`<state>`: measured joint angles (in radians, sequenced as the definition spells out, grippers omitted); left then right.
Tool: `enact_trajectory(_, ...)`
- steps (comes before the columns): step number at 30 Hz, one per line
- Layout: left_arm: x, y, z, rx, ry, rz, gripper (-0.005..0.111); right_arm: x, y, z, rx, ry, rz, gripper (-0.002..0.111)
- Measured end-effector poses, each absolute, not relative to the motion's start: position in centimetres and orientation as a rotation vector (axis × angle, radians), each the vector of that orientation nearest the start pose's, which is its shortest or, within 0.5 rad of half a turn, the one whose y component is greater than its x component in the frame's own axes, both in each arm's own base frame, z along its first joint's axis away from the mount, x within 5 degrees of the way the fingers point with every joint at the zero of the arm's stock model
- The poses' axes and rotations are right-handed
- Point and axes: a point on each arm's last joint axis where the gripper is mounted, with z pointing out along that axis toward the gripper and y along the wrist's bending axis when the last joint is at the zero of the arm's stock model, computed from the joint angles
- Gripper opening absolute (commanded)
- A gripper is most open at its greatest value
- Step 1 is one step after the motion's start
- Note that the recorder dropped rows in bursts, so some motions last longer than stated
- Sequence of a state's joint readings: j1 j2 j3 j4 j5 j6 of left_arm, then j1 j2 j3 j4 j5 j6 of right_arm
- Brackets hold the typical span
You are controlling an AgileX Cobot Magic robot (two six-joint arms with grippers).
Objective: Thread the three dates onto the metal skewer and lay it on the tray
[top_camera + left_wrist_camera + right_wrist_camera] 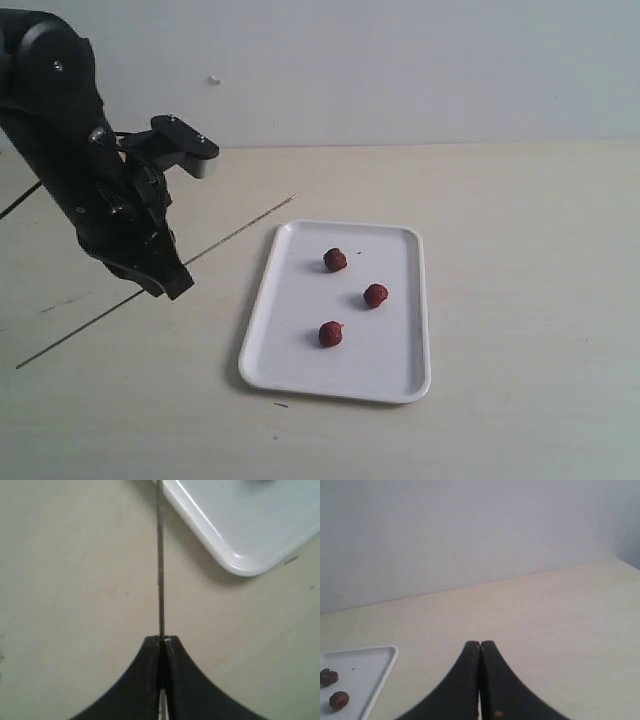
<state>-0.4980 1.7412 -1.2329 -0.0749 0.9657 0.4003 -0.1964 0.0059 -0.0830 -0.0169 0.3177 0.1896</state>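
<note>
Standing by the table, I am watching the left gripper pinching the metal skewer just left of the white tray. Its jaws are pressing together on the thin rod partway along. One length is pointing toward the tray's far left corner and the other is trailing away from the tray.

From the left wrist camera, the left gripper is showing both fingers closed around the metal skewer. The rod is running past a rounded corner of the tray, close beside the rim and apart from it. The rod is probably hanging well above the tabletop, though I cannot tell for sure.

All three dates are sitting loose inside the tray, apart from one another and from the skewer. The far date is lying toward the tray's far edge, the middle date nearer its right rim, and the near date toward its near edge.

The right gripper is hovering high up, well away from the tray. Its jaws are meeting tip to tip, gripping nothing.
</note>
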Motion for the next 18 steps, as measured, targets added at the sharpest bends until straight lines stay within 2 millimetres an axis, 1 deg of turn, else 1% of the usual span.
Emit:
enact_trajectory(3, 29.2, -16.4, 23.1, 1.250, 2.662, -0.095, 0.000, 5.0, -1.1, 21.2, 0.321, 1.694, -0.021, 0.000)
enact_trajectory(6, 28.8, -16.0, 23.4, 1.281, 2.679, -0.063, 0.000, 5.0, -1.1, 21.2, 0.321, 1.694, -0.021, 0.000)
enact_trajectory(11, 28.3, -15.4, 22.4, 1.367, 2.687, -0.015, 0.000, 5.0, -1.2, 21.2, 0.270, 1.703, -0.090, 0.000)
enact_trajectory(18, 28.2, -15.2, 21.3, 1.488, 2.589, 0.027, 0.000, 5.0, -1.2, 21.2, 0.263, 1.704, -0.098, 0.000)
